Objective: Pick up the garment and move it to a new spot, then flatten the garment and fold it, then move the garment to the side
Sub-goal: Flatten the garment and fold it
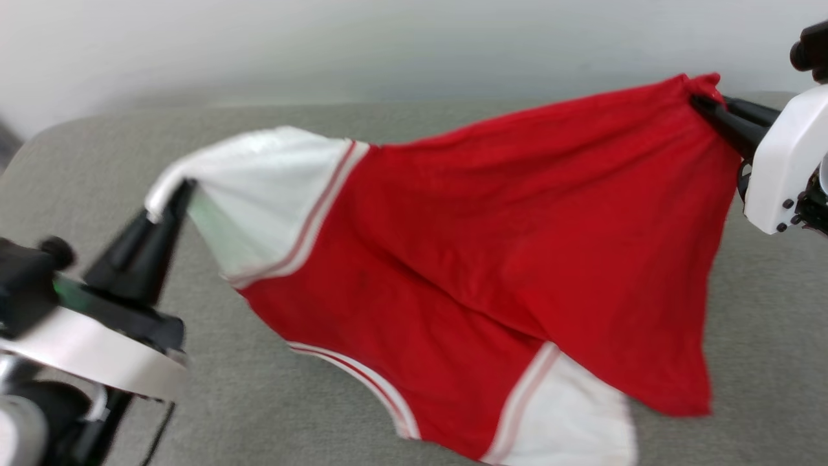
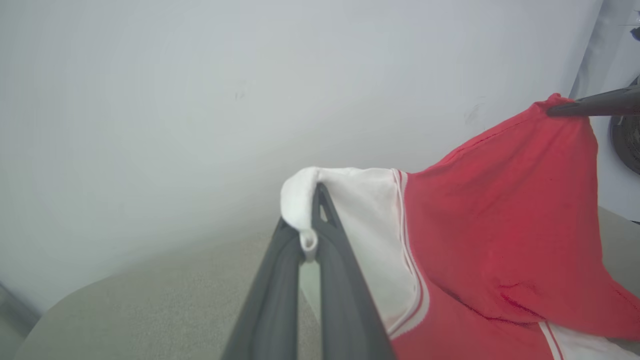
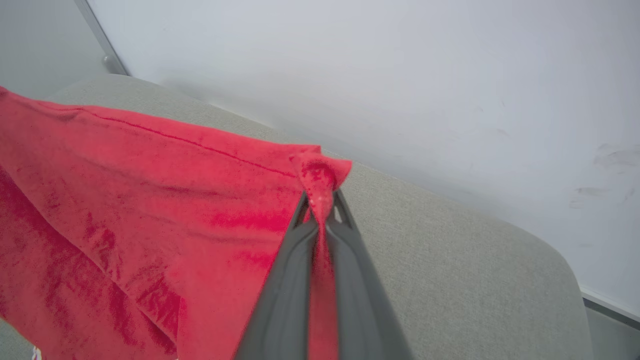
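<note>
Garment [image 1: 491, 259] stretched above grey surface [image 1: 770, 362] | left gripper [image 1: 171, 194] clamps sleeve edge | right gripper [image 1: 702, 102] clamps hem corner

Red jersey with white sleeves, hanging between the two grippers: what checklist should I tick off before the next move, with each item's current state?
1. Left gripper shut on the upper white sleeve of the red jersey-style T-shirt: ok.
2. Right gripper shut on a red corner of the fabric: ok.
3. Cloth spread out between the two grips rather than bunched: ok, though it sags in the middle.
4. Lower white sleeve lifted clear of the grey upholstered surface: cannot tell.
5. Front or back facing the head camera: cannot tell.
</note>
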You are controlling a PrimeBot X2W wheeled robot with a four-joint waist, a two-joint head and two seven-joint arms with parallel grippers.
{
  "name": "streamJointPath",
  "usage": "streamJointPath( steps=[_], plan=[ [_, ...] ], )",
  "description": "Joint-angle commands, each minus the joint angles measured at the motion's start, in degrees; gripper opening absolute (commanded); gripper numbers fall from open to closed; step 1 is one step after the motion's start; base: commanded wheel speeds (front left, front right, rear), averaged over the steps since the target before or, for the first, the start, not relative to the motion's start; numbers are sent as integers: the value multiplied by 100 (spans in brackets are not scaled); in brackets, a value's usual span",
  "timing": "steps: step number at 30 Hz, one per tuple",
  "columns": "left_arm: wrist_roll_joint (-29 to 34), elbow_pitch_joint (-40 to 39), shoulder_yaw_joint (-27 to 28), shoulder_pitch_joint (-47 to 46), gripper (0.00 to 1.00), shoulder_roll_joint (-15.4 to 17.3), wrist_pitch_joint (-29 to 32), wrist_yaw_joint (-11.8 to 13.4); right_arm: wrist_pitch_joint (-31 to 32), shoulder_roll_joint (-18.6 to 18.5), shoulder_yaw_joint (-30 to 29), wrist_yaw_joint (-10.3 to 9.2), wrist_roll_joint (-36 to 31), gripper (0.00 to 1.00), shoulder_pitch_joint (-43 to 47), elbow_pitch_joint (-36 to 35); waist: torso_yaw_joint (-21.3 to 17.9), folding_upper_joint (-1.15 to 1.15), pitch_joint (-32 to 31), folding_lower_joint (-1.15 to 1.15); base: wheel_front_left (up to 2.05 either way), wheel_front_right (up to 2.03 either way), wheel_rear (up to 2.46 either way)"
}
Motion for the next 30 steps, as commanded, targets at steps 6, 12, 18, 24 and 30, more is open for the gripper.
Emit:
streamJointPath(
  steps=[6, 12, 18, 24, 30],
  plan=[
    [-38, -361, 572, -506, 0, 223, -123, 119, -344, 22, -239, -3, -61, 0, 155, -667, -589, 0, -351, 0, 0, 0, 0],
    [-14, -552, 855, -1026, 0, 370, -26, 214, -559, 108, -572, -3, -217, 0, 181, -1213, -843, 0, -413, 0, 0, 0, 0],
    [-87, -721, 1086, -1653, 0, 475, 99, 346, -534, 257, -884, -3, -325, 0, 74, -1719, -1021, 0, -356, 0, 0, 0, 0],
    [-70, -726, 1162, -2351, 0, 599, 244, 392, -452, 388, -1140, -3, -415, 0, -79, -2104, -1112, 0, -90, 0, 0, 0, 0],
    [-41, -493, 1052, -3234, 0, 718, 415, 343, -537, 427, -1399, -3, -538, 0, -386, -2209, -1120, 0, 520, 0, 0, 0, 0]
  ],
)
